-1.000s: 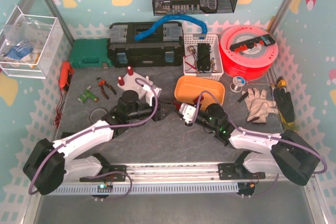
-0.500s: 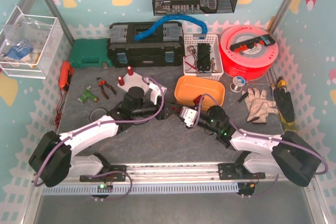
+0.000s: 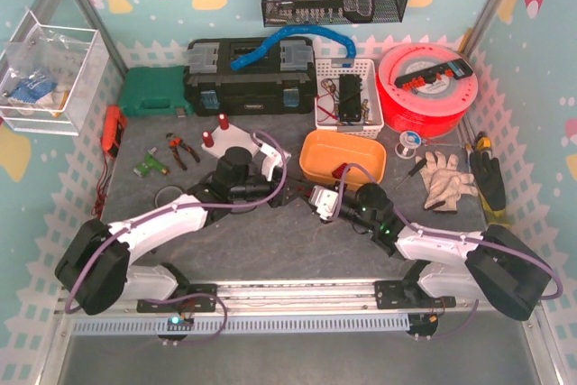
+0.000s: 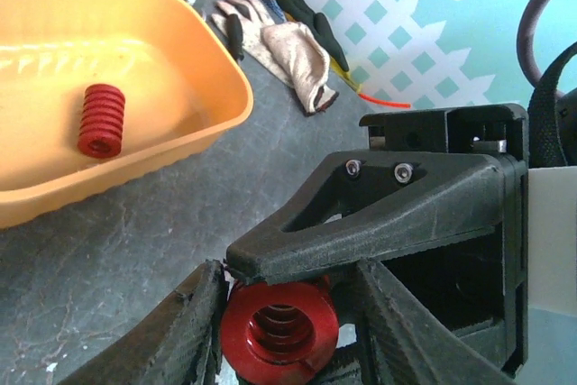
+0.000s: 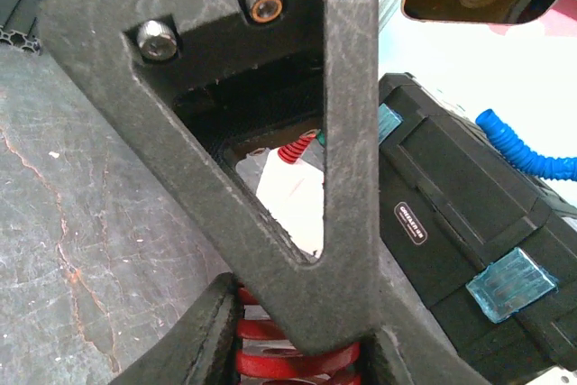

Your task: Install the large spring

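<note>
The large red spring [image 4: 279, 326] sits between the fingers of both grippers, which meet at mid-table. My right gripper [image 5: 302, 349] is shut on its sides, and the coils [image 5: 297, 358] fill the gap between its fingers. My left gripper [image 4: 288, 331] stands around the spring seen end-on. Its left finger touches the spring and a small gap shows at its right finger. The right gripper's black triangular finger [image 4: 406, 214] crosses over the spring. In the top view the left gripper [image 3: 287, 192] and right gripper [image 3: 312, 197] hide the spring.
An orange bin [image 3: 361, 155] just behind the grippers holds a smaller red spring [image 4: 100, 121]. A white base with red pegs [image 3: 236, 140] stands behind the left arm. The black toolbox [image 3: 248, 78], white basket [image 3: 347, 68], gloves [image 3: 446, 182] and pliers [image 3: 180, 149] lie further back.
My left gripper has moved right until its fingers reach the spring in my right gripper. The right arm has shifted slightly left.
</note>
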### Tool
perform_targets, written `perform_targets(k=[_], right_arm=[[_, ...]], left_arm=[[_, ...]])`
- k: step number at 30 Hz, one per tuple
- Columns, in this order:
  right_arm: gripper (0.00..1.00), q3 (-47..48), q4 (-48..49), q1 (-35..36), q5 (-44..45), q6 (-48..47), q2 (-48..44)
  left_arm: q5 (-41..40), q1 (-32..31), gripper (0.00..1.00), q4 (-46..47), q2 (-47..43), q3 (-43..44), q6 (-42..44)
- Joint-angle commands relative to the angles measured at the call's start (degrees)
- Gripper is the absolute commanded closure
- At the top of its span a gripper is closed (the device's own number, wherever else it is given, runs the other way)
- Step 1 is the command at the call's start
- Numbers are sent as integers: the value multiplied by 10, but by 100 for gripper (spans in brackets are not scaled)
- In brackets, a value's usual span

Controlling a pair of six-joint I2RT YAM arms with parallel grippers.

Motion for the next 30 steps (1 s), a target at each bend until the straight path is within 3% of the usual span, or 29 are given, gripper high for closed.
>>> perform_targets(k=[1,6,14,21,24,30], right_arm=[[90,3,54,8,-9,-13,-8],[90,0,52,8,-16,-22,-17],[90,8,47,9,-52,-26,8],[87,8,43,9,-35,-27,14],[73,14,30,9,-17,-23,19],[36,20,10,9,51,15,9]], left_arm=[[10,-8,63,-50,6,12,25],[-14,-8,64,-98,-4,20,47],[55,-11,62,-79,20,30,32],[55,-10,90,-78,14,28,21],[40,-9,100,-78,9,31,8],[-15,14,100,-104,-26,32,-22]])
